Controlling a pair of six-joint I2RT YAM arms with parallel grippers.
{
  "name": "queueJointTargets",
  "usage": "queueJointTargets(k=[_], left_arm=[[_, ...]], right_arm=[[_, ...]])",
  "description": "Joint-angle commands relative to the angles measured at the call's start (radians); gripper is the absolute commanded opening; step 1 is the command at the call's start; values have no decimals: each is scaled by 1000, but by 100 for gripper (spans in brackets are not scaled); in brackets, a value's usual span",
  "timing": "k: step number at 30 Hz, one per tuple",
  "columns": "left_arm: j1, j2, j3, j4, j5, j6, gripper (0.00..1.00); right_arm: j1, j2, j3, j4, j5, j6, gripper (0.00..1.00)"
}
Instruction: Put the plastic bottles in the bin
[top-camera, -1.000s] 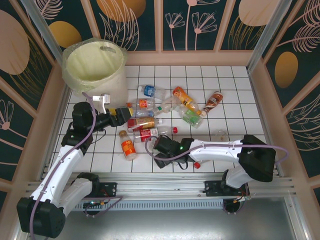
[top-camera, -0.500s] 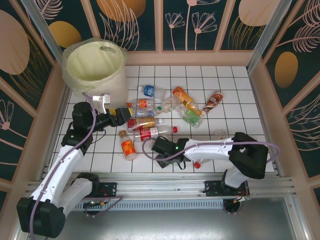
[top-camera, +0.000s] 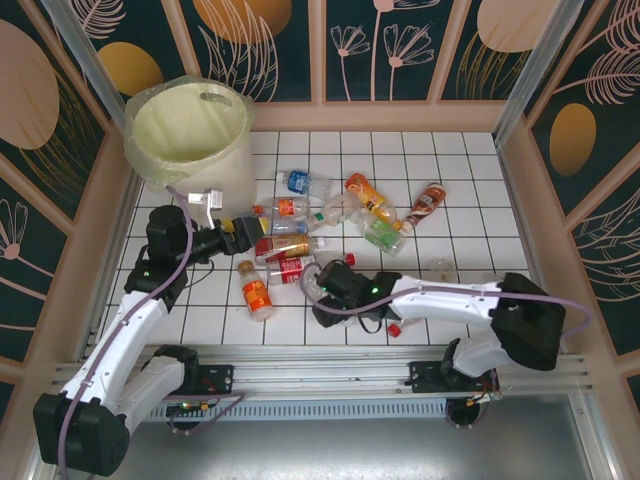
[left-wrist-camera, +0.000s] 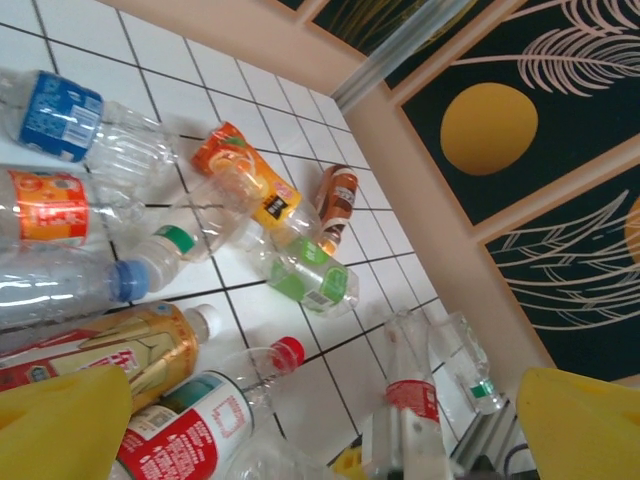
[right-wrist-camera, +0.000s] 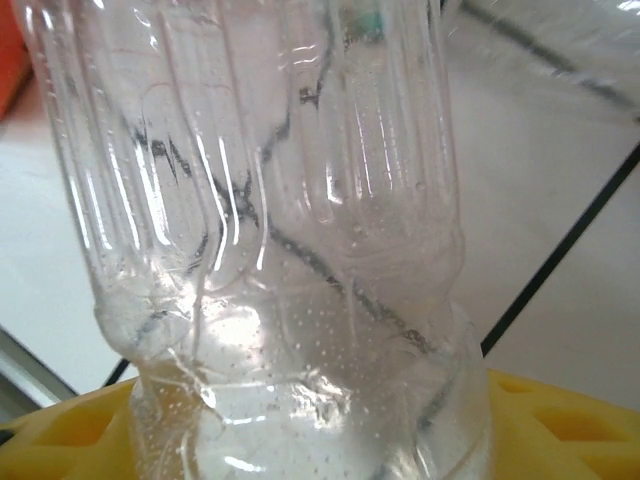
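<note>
A clear bottle (right-wrist-camera: 290, 250) runs off the top and bottom of the right wrist picture, neck and base both lost. The right claw (top-camera: 320, 288) shows slivers of yellow pads (right-wrist-camera: 565, 420) (whether they pinch it is unclear). Near the worktop's (top-camera: 480, 200) right edge, a faint bottle (top-camera: 440, 267) is too small to read.

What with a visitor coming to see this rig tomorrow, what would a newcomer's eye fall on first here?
First, the large round cream-white plastic bin with its pale-yellow liner, at the far left corner of the white-tiled table. Next, the jumble of small colour-labelled plastic bottles lying mid-table. Close up, a clear ribbed plastic bottle sits between the yellow jaws of the right gripper.
</note>
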Motion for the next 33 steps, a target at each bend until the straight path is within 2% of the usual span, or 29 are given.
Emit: queueJointTargets(k=[1,9,15,27,33], left_arm=[[-37,-6,-17,80,19,-37,99],[-105,16,-90,292,28,-162,97],[-186,58,-115,440,33,-235,98],[-313,207,-104,585,3,-302,98],[-338,242,-102,658,7,-337,87]], right_arm=[[-66,-96,-17,77,-151,13,63],[-226,-244,-53,245,-419,78,63],[-299,-262,-67,374,-563,131,63],[-316,-254,-66,513,-685,161,64],[-319,-252,-83,533,-691,167,64]])
